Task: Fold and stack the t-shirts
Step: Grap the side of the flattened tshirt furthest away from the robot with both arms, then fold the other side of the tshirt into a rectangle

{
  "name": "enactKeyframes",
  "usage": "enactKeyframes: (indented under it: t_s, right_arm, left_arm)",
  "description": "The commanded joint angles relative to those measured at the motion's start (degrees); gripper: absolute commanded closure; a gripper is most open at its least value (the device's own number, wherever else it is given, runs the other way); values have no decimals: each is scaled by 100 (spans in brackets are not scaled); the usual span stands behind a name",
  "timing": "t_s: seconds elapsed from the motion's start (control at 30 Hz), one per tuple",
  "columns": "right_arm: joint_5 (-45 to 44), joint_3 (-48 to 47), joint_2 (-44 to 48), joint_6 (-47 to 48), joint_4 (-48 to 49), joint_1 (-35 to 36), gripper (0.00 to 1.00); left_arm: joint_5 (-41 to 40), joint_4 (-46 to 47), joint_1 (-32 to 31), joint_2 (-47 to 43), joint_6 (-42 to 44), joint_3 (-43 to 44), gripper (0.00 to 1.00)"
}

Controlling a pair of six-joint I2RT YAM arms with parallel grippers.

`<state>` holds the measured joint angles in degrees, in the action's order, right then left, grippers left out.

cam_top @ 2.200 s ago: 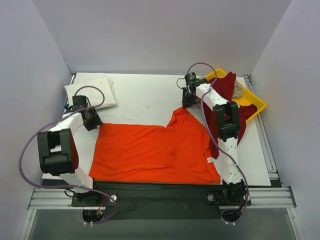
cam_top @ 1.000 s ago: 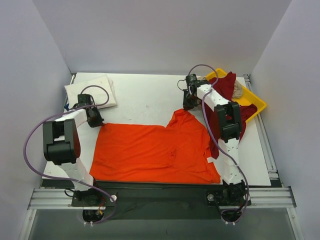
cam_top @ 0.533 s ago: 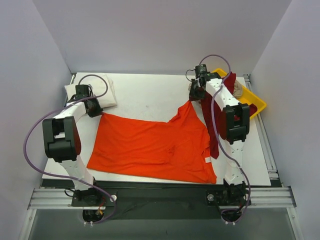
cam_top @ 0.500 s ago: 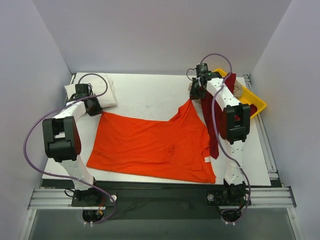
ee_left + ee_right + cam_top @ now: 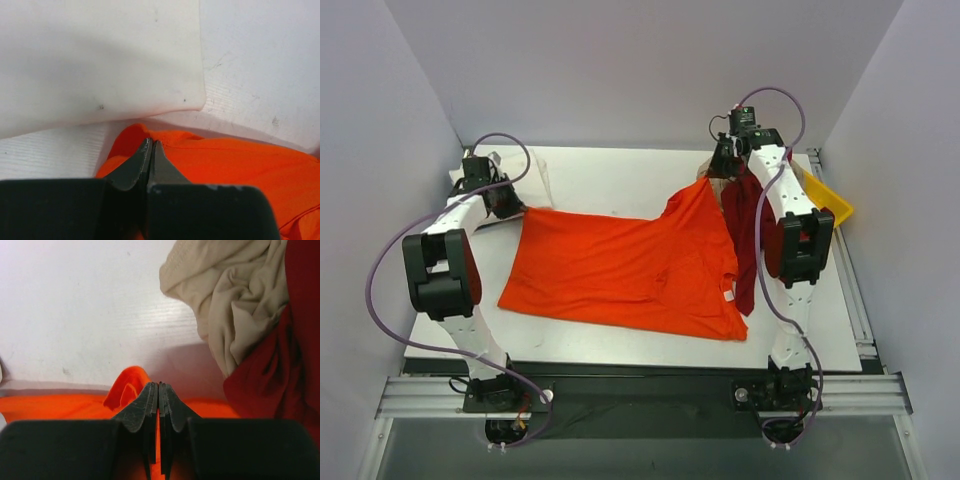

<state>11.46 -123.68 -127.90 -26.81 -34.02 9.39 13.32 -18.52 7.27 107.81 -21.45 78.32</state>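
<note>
A: Left gripper [image 5: 150,144], state?
B: Jaws pressed tight together, tips pinching an edge of the orange t-shirt [image 5: 235,160]. A small hump of orange cloth rises round the tips. The fingers hide how much cloth sits between them.

A: Beyond those tips?
B: The folded white t-shirt [image 5: 100,55]. Its corner is just past the tips and a little to their right. The frame cuts it off at the top and left. In the top view the left arm covers most of it.

A: Right gripper [image 5: 158,386]?
B: Also clamped on an edge of the orange shirt. An orange fold stands up just left of the jaws. Beyond them and to the right lies the crumpled beige t-shirt [image 5: 235,300], against the dark red t-shirt [image 5: 280,375], which runs off the right edge. Can't tell which part of either garment is showing.

A: From above?
B: The orange shirt is spread over the table [image 5: 610,185] between the two grippers, pulled to a point at each set of jaws. Dark red cloth hangs in a strip beside the right arm, partly behind it. Only a sliver of the yellow tray [image 5: 832,203] shows to the right of that arm, and its inside is hidden.
</note>
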Motion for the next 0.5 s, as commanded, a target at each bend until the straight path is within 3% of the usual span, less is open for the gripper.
enactKeyframes:
  t_s: [0.0, 0.27, 0.47]
  right_arm:
    - [224, 396, 922, -35, -158, -33, 100]
    - [365, 2564, 2347, 9, -149, 116, 100]
    - [383, 3937, 3577, -167, -158, 212, 100]
  left_arm:
    - [310, 419, 274, -575, -61, -291, 100]
    - [786, -1, 592, -954, 105, -687, 100]
    - [470, -186, 592, -1428, 387, -1082, 100]
